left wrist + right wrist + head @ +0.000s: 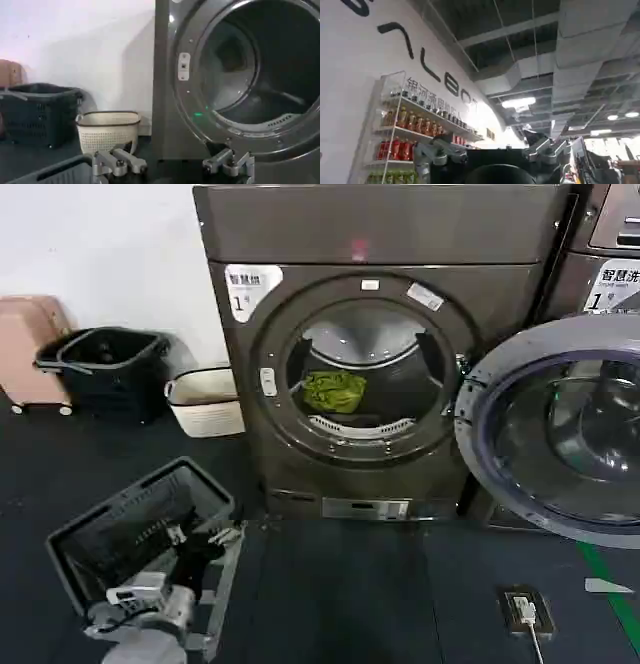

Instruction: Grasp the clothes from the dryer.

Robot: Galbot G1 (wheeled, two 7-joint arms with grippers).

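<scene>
The dryer (370, 344) stands in the middle, a dark grey-brown front-loader with its round door (560, 434) swung open to the right. A lime yellow-green piece of the clothes (335, 391) lies inside the drum, on its left side. My left gripper (205, 539) is low at the front left, over a dark basket and well short of the port. In the left wrist view that left gripper (172, 167) is open and empty, facing the dryer (240, 75) port. My right gripper (492, 155) is open and empty, and its wrist view looks up at a ceiling.
A dark grey mesh basket (140, 524) sits on the floor at front left. A white basket (205, 399) and a black basket (110, 364) stand by the wall left of the dryer. Another machine (610, 254) stands at the right. A floor socket (523, 609) lies at front right.
</scene>
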